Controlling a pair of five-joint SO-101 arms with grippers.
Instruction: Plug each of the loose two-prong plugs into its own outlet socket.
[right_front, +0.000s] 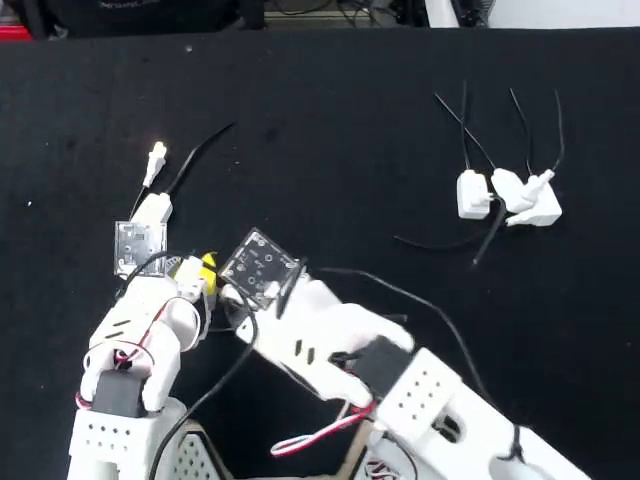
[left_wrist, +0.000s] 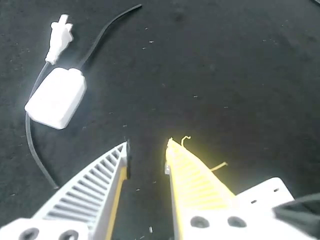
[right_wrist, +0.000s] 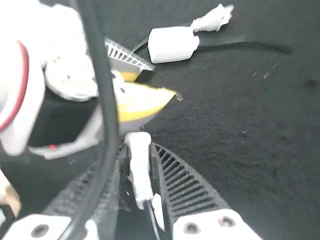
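A white outlet socket (right_front: 152, 210) lies left of the table's middle, with a loose white two-prong plug (right_front: 155, 160) just beyond it on a black cord. My left gripper (left_wrist: 147, 145) is open, a little short of that socket (left_wrist: 55, 97) and plug (left_wrist: 59, 32), with nothing between its white and yellow fingers. My right gripper (right_wrist: 137, 145) sits right beside it, shut on another white plug (right_wrist: 139, 165) with its black cord trailing back. The same socket (right_wrist: 172, 44) and loose plug (right_wrist: 215, 17) lie beyond both grippers. From above, both grippers (right_front: 195, 272) (right_front: 230, 295) meet near the front left.
At the far right, three more white sockets (right_front: 472, 193) (right_front: 535, 208) lie together with white plug pieces and several thin black cords tangled around them. A black cord (right_front: 430, 310) runs across the black table beside my right arm. The table's back edge is bare cloth.
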